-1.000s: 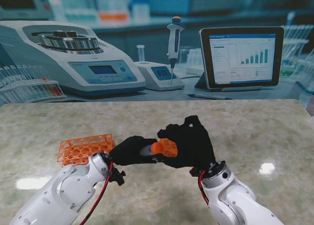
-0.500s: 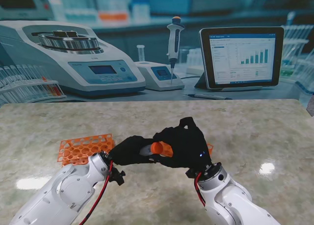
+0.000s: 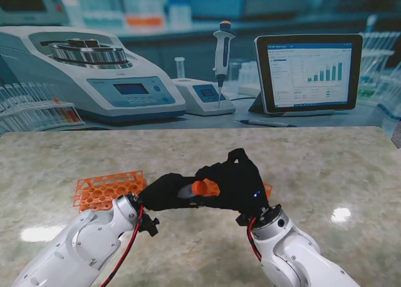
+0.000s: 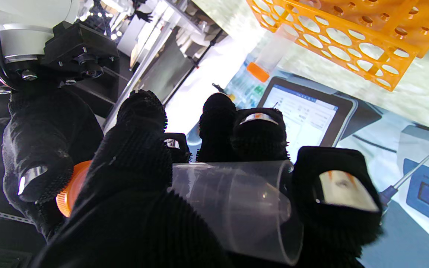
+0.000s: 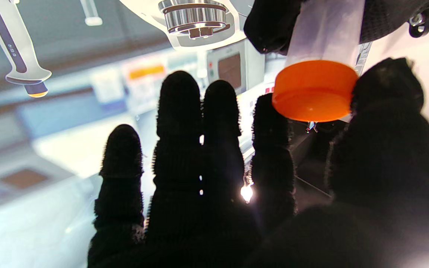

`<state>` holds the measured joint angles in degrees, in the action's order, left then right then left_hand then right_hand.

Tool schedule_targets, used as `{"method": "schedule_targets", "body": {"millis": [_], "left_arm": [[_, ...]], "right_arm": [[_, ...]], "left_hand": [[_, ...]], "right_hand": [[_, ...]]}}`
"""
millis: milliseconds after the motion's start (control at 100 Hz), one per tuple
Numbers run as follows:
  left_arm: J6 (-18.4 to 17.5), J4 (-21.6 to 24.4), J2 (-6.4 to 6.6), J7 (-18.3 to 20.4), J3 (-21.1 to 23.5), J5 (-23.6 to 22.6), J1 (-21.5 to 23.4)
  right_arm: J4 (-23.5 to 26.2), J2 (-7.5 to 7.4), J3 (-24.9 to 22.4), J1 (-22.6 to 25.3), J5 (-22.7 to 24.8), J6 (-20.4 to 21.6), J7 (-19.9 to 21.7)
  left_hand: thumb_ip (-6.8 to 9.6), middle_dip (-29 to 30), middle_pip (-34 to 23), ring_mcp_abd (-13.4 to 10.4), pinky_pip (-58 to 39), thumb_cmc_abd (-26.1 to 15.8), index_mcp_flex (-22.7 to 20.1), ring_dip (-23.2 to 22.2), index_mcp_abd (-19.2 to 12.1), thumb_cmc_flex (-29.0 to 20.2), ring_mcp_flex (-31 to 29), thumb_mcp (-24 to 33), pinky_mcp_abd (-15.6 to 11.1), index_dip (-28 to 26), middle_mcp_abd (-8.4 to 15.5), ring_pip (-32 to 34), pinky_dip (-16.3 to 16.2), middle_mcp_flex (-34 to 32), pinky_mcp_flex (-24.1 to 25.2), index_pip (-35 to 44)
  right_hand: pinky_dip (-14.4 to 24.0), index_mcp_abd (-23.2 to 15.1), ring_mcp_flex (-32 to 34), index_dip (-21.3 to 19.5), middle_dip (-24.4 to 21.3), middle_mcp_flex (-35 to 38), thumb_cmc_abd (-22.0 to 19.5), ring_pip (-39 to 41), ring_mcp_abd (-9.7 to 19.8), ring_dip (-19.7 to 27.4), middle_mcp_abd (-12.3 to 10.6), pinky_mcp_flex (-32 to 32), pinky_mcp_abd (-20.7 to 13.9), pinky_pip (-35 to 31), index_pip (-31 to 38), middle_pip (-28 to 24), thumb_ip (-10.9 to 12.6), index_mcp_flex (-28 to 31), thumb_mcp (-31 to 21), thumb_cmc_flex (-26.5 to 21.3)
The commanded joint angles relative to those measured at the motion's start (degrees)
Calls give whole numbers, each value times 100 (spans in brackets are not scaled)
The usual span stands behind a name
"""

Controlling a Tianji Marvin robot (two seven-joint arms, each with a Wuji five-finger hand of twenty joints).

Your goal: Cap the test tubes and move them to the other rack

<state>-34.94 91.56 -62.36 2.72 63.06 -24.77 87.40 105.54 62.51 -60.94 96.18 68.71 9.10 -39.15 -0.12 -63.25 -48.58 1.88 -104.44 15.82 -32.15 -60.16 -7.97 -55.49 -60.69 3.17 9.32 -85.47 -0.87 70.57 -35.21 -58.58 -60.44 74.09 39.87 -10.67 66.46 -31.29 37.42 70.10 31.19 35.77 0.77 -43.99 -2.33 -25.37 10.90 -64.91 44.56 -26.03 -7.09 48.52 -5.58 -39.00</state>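
Note:
My left hand (image 3: 164, 192) is shut around a clear test tube (image 4: 237, 201), held lying sideways above the table. An orange cap (image 3: 199, 188) sits on the tube's end (image 5: 313, 91). My right hand (image 3: 235, 183) meets it from the right, with thumb (image 5: 385, 123) and index finger (image 5: 272, 123) pressed on either side of the cap; the other fingers stay extended. An orange rack (image 3: 106, 188) lies to the left of my left hand. A second orange rack's corner (image 3: 268, 190) peeks out behind my right hand. Another capped tube (image 4: 270, 56) stands in the rack (image 4: 348, 33).
Along the far edge stand a centrifuge (image 3: 94, 74), a small device with a pipette (image 3: 220, 49), a tablet (image 3: 308, 71) and a pen (image 3: 263, 122). A rack of tubes (image 3: 31, 108) sits at the far left.
My right hand has shifted a little to the left and closed in over the cap, so less orange shows. The left hand holds the tube steady.

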Motion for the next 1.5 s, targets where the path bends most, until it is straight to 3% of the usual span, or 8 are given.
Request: {"method": "schedule_targets", "body": {"millis": [0, 150, 370, 580, 790, 1060, 1210, 1490], "left_arm": [[-18, 114, -2, 35, -7, -6, 50], [-2, 176, 2, 41, 13, -12, 96], [12, 212, 3, 43, 17, -13, 118], [19, 238, 2, 39, 32, -15, 139], [23, 261, 3, 37, 42, -20, 159], [27, 267, 2, 33, 48, -23, 168], [23, 267, 1, 25, 55, -28, 172], [26, 263, -2, 17, 64, -26, 175]], "right_arm": [[-47, 42, 4, -7, -37, -18, 65], [-107, 58, 40, -76, -77, -43, 26], [-209, 76, 122, -211, -127, -103, 21], [-283, 108, 180, -302, -213, -231, 26], [-343, 161, 226, -392, -386, -359, 74], [-345, 192, 242, -424, -510, -400, 135], [-305, 164, 199, -391, -484, -299, 262], [-266, 117, 71, -299, -367, -133, 300]], "left_hand": [[-62, -1, 18, -129, -916, -188, -178, -79, -292, -177, -124, 140, -510, -235, 171, 198, -70, -2, -174, 219], [-62, 0, 18, -129, -916, -190, -177, -79, -293, -177, -124, 141, -510, -235, 167, 198, -70, -4, -174, 218], [-62, 0, 18, -129, -916, -188, -175, -79, -292, -175, -124, 140, -510, -234, 166, 198, -70, -2, -174, 217], [-61, -1, 15, -129, -916, -188, -179, -80, -293, -178, -124, 142, -510, -234, 170, 198, -70, -6, -174, 220], [-62, -1, 14, -129, -916, -190, -180, -80, -293, -174, -124, 141, -510, -233, 171, 198, -70, -6, -174, 219], [-62, 1, 18, -129, -916, -189, -177, -80, -295, -174, -124, 142, -510, -233, 171, 198, -70, -4, -174, 218], [-62, 1, 17, -129, -916, -187, -178, -80, -296, -173, -124, 142, -510, -233, 172, 198, -70, -5, -174, 219], [-62, 2, 18, -133, -916, -190, -178, -79, -295, -175, -124, 145, -510, -232, 170, 196, -70, -5, -174, 218]], "right_hand": [[46, -879, 198, -80, 72, 154, -386, 173, 79, -49, -152, -8, -36, -111, 774, -125, -25, 423, -1537, -622], [76, -904, 367, -189, 147, 371, -483, 320, 88, -88, -202, -89, -64, -200, 908, -287, -237, 651, -1812, -272], [87, -884, 532, -433, 242, 600, -522, 488, 103, -97, -275, -205, -93, -297, 853, -492, -275, 1070, -1941, 80], [84, -836, 659, -978, 338, 755, -628, 681, 117, -98, -315, -299, -118, -398, 577, -694, -278, 1480, -2120, 450], [30, -998, 804, -1665, 331, 953, -902, 835, 152, -56, -433, -435, -177, -508, 418, -868, 5, 2034, -2518, 1269], [5, -1139, 753, -1817, 260, 924, -1151, 796, 79, -32, -377, -388, -139, -498, 501, -796, 74, 2316, -2502, 1670], [-18, -901, 476, -1724, 153, 589, -1020, 535, 37, -10, -299, -167, -77, -349, 117, -513, 84, 1846, -2740, 2204], [-42, -179, -442, -1077, -248, -560, -933, -414, -96, 164, -9, 264, 51, 90, -1466, 451, 50, 144, -3009, 2906]]}}
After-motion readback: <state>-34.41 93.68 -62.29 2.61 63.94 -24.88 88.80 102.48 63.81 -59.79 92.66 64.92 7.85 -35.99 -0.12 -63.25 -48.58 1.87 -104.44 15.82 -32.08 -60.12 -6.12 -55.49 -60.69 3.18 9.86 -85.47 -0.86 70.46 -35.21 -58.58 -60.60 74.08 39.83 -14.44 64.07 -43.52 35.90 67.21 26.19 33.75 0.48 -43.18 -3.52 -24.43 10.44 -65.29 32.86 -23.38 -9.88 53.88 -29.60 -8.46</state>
